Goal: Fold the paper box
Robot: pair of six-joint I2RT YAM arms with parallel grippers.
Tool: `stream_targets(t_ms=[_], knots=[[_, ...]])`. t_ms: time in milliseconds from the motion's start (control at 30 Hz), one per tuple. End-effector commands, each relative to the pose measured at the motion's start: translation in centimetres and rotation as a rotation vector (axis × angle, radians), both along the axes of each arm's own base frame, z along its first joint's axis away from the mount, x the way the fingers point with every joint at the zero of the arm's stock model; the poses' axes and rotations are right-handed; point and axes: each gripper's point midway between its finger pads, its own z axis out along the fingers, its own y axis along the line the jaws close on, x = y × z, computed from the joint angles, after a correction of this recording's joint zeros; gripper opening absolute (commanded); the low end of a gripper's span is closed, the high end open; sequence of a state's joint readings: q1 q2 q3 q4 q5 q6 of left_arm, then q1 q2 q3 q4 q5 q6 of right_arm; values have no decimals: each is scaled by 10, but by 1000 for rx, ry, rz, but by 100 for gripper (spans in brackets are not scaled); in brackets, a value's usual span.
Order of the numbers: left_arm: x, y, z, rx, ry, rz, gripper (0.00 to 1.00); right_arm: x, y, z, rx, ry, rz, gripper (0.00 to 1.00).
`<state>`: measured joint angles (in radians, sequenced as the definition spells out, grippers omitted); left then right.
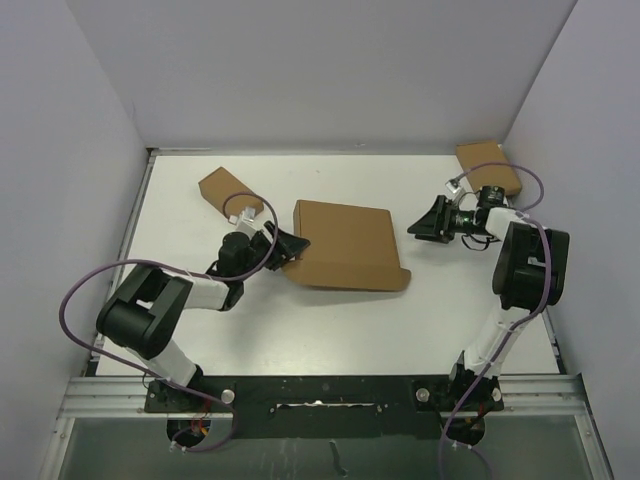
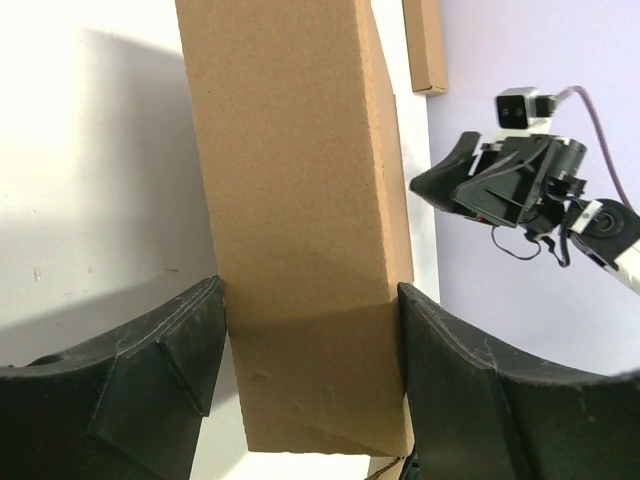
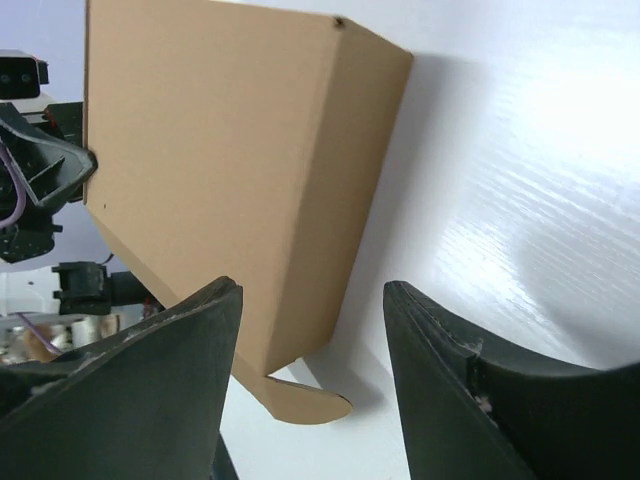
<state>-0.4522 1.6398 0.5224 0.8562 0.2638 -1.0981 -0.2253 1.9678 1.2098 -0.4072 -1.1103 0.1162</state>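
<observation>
My left pincer is clamped on the paper box. In the left wrist view both fingers press against opposite faces of the cardboard, with no gap on either side. It has hold of the box's left edge, and the box runs straight away from the pincer, with its long axis crossing the tabletop toward my other arm.

On the far side of the box, my right pincer hangs spread wide and holds nothing. It faces the box's right end from near by, with bare tabletop between them. The right wrist view shows the brown wall ahead and slightly left of the gap between the fingers, and nothing is touching.

The box itself looks closed up into a flat slab lying mid-tabletop. One rounded tab pokes out at its near right corner, on the right pincer's side, so I judge the fold is mostly done and that tab is still to be tucked.

The left arm is the one in contact, but the right arm is nearer the loose tab. The next move depends on bringing the right pincer across to the box's right end while the left braces it.

There are two small cardboard boxes. One sits beyond the box's far left corner, and the other lies well beyond its right end, behind the right pincer.
</observation>
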Motion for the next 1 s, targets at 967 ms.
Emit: stream_targets(t_ms=[967], knots=[[-1,16,66,-167,137,161,44,-109,169,113,-567,-1414,946,98]])
